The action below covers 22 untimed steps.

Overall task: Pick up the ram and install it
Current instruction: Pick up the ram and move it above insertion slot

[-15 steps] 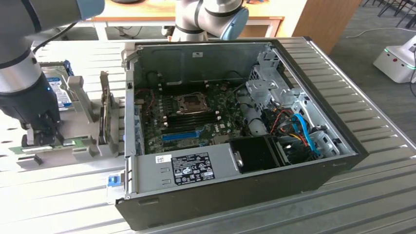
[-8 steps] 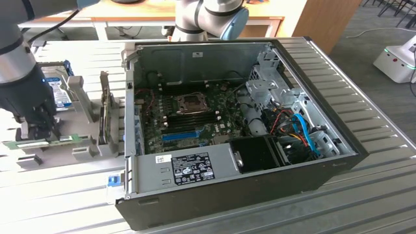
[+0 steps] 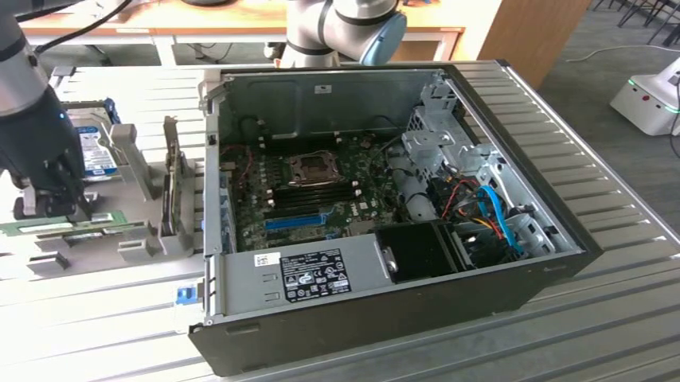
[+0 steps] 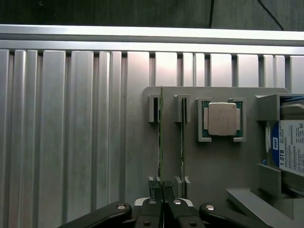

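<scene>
The ram (image 4: 160, 128) is a thin green stick held on edge above the slots of a grey holder (image 4: 190, 161), seen edge-on in the wrist view. My gripper (image 4: 162, 184) is down over one end of it, the two black fingertips pressed against its sides, so it is shut on the ram, which has been lifted out of the holder. In the exterior view the ram (image 3: 66, 226) lies low at that view's left, with the gripper (image 3: 53, 208) right on top of it. The open computer case (image 3: 552, 263) shows the motherboard's dark memory slots (image 3: 318, 191).
A second stick (image 4: 182, 142) stands in the neighbouring slot pair. A processor chip (image 4: 222, 118) and a hard drive with a blue label (image 4: 290, 149) rest on the same holder. Upright grey brackets (image 3: 175, 191) stand between the holder and the case. The blue long slot (image 3: 295, 220) sits lower on the motherboard.
</scene>
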Each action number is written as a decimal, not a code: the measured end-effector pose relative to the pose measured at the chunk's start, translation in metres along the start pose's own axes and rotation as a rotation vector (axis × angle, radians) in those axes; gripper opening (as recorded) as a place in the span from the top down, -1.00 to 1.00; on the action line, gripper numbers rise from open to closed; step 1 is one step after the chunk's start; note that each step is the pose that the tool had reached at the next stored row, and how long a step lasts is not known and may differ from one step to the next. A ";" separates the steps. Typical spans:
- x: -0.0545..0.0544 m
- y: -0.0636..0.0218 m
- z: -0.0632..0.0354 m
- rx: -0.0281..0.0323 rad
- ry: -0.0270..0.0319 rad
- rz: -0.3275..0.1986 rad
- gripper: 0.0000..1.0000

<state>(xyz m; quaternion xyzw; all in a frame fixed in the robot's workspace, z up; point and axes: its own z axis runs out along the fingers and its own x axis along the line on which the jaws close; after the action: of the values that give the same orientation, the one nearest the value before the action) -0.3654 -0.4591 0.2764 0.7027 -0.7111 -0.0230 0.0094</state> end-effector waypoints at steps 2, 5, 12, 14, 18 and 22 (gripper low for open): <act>0.000 0.0002 -0.0043 0.0000 0.0000 0.000 0.76; 0.000 0.0005 -0.0105 -0.0001 0.0000 0.000 0.76; -0.001 0.0012 -0.0262 0.0000 0.0000 0.000 0.76; -0.001 0.0014 -0.0306 0.0000 0.0000 0.000 0.76; -0.001 0.0018 -0.0391 -0.0001 0.0000 0.000 0.76; -0.001 0.0022 -0.0476 0.0001 0.0000 0.000 0.76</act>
<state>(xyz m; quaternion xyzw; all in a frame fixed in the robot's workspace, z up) -0.3654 -0.4591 0.3241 0.7027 -0.7111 -0.0230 0.0094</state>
